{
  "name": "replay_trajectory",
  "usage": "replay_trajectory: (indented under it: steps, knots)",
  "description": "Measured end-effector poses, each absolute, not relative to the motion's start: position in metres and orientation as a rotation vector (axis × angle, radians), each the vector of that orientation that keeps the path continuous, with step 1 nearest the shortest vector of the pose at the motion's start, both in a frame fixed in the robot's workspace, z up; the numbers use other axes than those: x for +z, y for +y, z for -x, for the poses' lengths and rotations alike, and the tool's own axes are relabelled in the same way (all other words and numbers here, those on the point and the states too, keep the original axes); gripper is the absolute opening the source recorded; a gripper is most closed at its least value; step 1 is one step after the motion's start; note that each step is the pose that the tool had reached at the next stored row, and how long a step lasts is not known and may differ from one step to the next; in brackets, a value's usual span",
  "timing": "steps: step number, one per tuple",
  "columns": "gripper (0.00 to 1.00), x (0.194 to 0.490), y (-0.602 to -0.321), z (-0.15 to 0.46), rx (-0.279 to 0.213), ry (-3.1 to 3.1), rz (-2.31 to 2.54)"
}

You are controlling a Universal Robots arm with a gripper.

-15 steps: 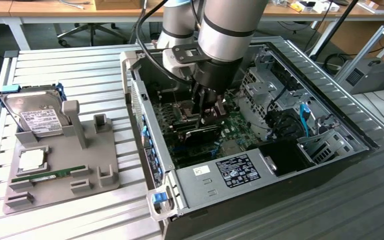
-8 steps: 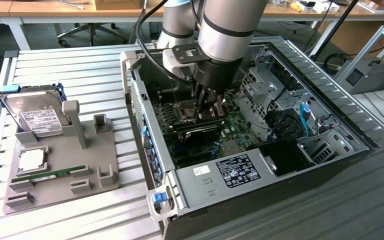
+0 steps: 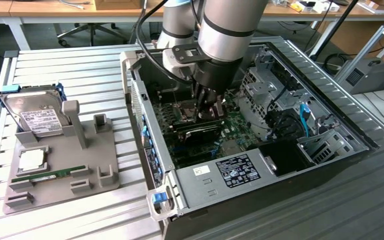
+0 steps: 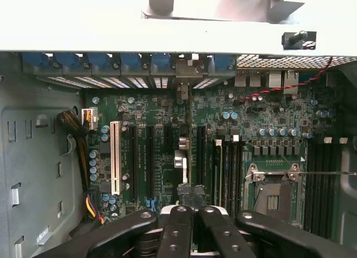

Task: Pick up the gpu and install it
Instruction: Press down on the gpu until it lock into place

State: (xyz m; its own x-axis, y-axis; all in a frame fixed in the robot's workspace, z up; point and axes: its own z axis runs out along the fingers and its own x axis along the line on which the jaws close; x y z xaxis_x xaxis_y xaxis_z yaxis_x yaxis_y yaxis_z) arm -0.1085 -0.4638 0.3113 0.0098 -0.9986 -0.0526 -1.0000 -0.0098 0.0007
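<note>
Gripper point(image 4: 187, 213) closed above the gpu point(image 3: 202, 131) top edge, card standing edge-on in the computer case point(image 3: 325, 145) over the motherboard point(image 4: 162, 152) slots. Light, stiff, fragile; hold by board edge.

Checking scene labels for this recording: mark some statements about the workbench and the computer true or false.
1. The hard drive sits on the grey fixture outside the case. True.
2. The green memory stick is seated in the motherboard. False: it lies on the fixture.
3. The arm reaches into the open computer case. True.
4. The jaws of the gripper are spread wide. False: they are closed together.
5. The gpu lies on the fixture. False: it is inside the case, below the gripper.
</note>
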Motion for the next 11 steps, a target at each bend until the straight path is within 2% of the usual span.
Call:
replay_trajectory:
  steps: [5, 11]
  knots:
    - [0.11, 0.2993, -0.4639, 0.1112, 0.059, 2.184, 2.206]
    - [0.11, 0.2985, -0.4582, 0.1146, 0.059, 2.185, 2.206]
